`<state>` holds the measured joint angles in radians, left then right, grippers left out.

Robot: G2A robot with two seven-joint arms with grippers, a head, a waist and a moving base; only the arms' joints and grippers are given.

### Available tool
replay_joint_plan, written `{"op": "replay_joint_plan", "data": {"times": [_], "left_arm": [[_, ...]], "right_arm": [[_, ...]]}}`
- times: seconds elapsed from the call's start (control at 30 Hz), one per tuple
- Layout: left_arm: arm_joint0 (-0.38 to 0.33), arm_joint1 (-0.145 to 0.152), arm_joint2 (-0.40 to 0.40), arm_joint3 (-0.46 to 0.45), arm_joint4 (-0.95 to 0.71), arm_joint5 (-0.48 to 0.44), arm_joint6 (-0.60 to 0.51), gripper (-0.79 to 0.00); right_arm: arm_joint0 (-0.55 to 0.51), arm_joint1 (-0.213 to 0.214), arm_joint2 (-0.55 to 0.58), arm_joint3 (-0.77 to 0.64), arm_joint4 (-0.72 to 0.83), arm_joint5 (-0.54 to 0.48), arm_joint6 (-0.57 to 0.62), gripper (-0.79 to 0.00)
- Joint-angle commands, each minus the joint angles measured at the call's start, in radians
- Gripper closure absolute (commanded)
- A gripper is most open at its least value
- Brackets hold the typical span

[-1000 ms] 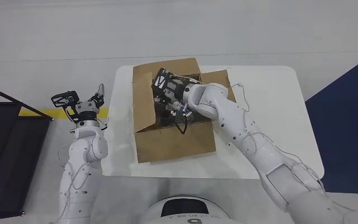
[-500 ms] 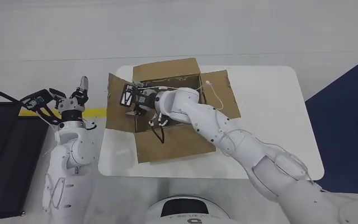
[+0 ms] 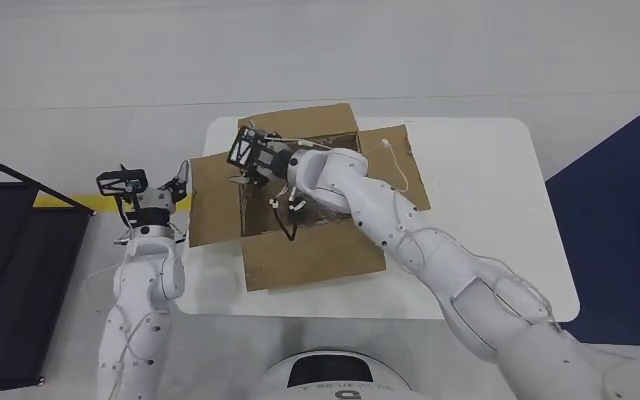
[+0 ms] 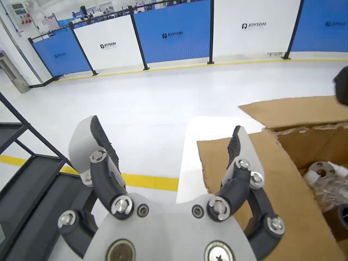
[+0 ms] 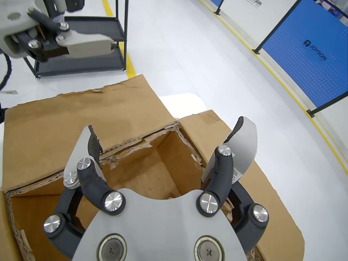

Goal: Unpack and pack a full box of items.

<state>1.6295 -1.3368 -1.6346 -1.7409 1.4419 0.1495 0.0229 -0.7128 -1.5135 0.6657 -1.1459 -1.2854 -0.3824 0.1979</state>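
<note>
While the cardboard box (image 3: 310, 255) sits with its flaps spread toward the 9 o'clock side of the white table (image 3: 480, 200), the right claw (image 3: 245, 150) hangs over the box's 10 o'clock corner, fingers apart and holding nothing. At 9 o'clock from the box, just past the table edge, the left claw (image 3: 150, 180) is spread wide and empty too. Inside the box lie a round metal fitting (image 4: 320, 171) and parts in clear plastic wrap (image 4: 330, 195). A dark shelf rack (image 3: 30, 260) stands farther out at 9 o'clock.
</note>
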Motion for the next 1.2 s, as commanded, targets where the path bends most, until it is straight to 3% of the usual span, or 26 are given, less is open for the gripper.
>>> {"op": "replay_joint_plan", "data": {"times": [0.0, 0.17, 0.53, 0.6, 0.73, 0.97, 1.17], "left_arm": [[-0.015, 0.0, 0.006, 0.035, 0.018, -0.001, -0.008, -0.785], [-0.05, 0.001, 0.023, 0.101, 0.056, -0.012, -0.012, -0.785], [-0.05, 0.001, 0.023, 0.101, 0.056, -0.012, -0.012, -0.785], [-0.05, 0.001, 0.023, 0.101, 0.056, -0.012, -0.012, -0.785], [-0.05, 0.001, 0.023, 0.101, 0.056, -0.012, -0.012, -0.785], [-0.05, 0.001, 0.023, 0.101, 0.056, -0.012, -0.012, -0.785], [-0.05, 0.001, 0.023, 0.101, 0.056, -0.012, -0.012, -0.785]], "right_arm": [[-0.045, 0.026, 0.056, -0.052, -0.01, -0.027, 0.0, -0.785], [-0.18, 0.09, 0.194, -0.226, -0.066, -0.088, 0.07, -0.785], [-0.191, 0.09, 0.181, -0.221, -0.062, -0.111, 0.081, -0.785], [-0.19, 0.089, 0.161, -0.182, 0.016, -0.227, 0.179, -0.785], [-0.162, 0.084, 0.15, -0.143, 0.122, -0.274, 0.373, -0.785], [-0.147, 0.083, 0.141, -0.148, 0.165, -0.214, 0.562, -0.782], [-0.126, 0.07, 0.106, -0.12, 0.148, -0.123, 0.628, -0.653]]}}
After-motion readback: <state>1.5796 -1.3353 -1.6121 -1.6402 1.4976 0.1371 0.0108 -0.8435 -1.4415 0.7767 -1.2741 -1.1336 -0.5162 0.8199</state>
